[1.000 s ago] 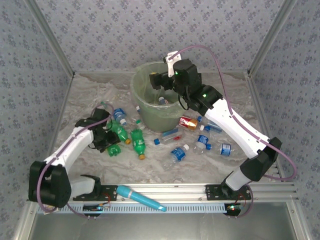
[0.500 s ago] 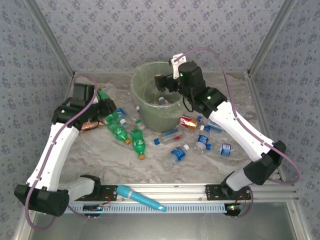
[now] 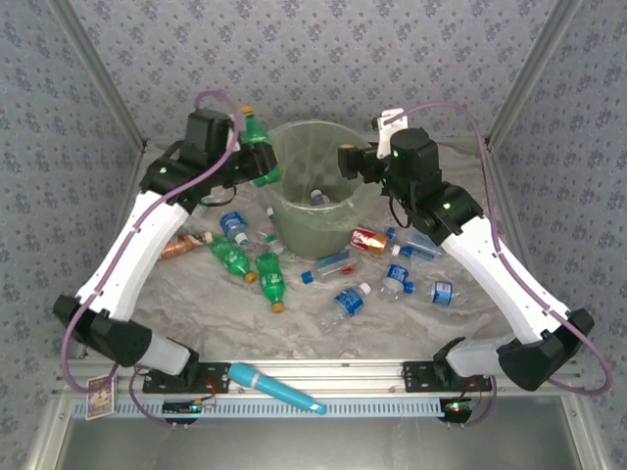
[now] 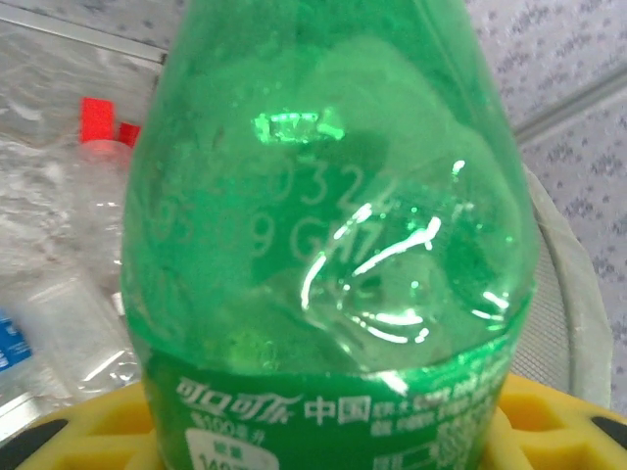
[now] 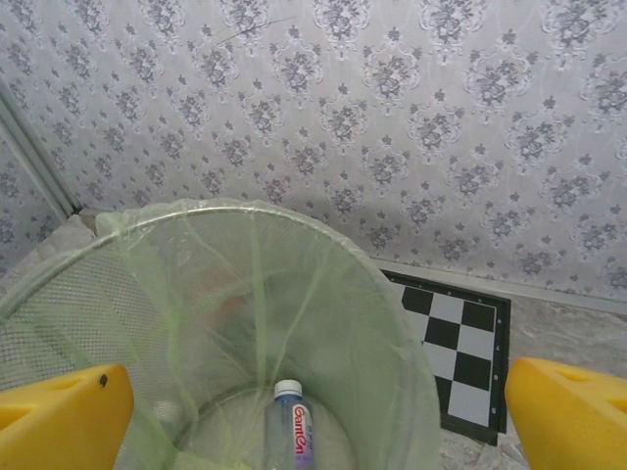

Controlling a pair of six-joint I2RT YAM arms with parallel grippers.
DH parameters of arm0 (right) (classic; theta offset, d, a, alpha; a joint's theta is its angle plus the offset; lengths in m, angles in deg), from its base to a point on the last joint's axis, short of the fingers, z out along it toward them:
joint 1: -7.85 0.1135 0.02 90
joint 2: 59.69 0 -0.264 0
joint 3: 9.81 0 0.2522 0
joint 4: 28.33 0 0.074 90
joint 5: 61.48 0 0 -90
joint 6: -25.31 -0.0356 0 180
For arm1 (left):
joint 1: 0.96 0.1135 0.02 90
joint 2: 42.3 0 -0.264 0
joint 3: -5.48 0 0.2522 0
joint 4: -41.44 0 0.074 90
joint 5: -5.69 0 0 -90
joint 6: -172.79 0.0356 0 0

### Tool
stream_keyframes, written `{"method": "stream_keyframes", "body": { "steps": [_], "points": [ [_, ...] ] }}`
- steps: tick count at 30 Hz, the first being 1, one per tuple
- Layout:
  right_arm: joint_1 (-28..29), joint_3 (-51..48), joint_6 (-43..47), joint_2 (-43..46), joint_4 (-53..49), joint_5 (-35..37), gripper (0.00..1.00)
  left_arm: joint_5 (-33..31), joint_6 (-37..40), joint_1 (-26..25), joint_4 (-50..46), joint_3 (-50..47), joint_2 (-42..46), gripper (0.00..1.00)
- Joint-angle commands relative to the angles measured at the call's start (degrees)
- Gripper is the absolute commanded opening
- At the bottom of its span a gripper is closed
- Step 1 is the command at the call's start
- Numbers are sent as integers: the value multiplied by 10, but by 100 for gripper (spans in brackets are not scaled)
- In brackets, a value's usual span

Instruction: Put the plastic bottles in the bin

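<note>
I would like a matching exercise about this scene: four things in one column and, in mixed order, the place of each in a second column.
Things
1. raised green bottle
2. white-capped bottle
3. red can
4. teal stick

Places
A. lying on the near rail
B. inside the bin
C. held in the left gripper
D. on the table, right of the bin

Pairs: 1-C, 2-B, 3-D, 4-A

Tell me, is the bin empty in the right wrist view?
No, a clear bottle with a white cap lies at the bottom of the bin.
</note>
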Motion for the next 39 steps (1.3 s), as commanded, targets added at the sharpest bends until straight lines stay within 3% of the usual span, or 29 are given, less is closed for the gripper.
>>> {"method": "stream_keyframes", "body": {
  "steps": [1,8,13,23,32,39],
  "points": [
    [-6,-18,-10,29,-6,9,99,2,17,-25,2,51,-33,45],
    [-18,-53,-16,74,-21,26,99,4,23,-38,-17,88,-85,45],
    [-28,-70,-27,92,-25,27,100,2,23,-38,-29,86,-89,53],
    [-34,-82,-61,88,-27,2,99,-20,39,-38,-47,90,-67,90],
    [-115,-136,-177,97,-56,-56,99,-50,43,-31,-55,35,1,100],
    [-198,-169,-301,107,-194,-38,99,-49,35,-10,-36,-43,57,100]
  ]
}}
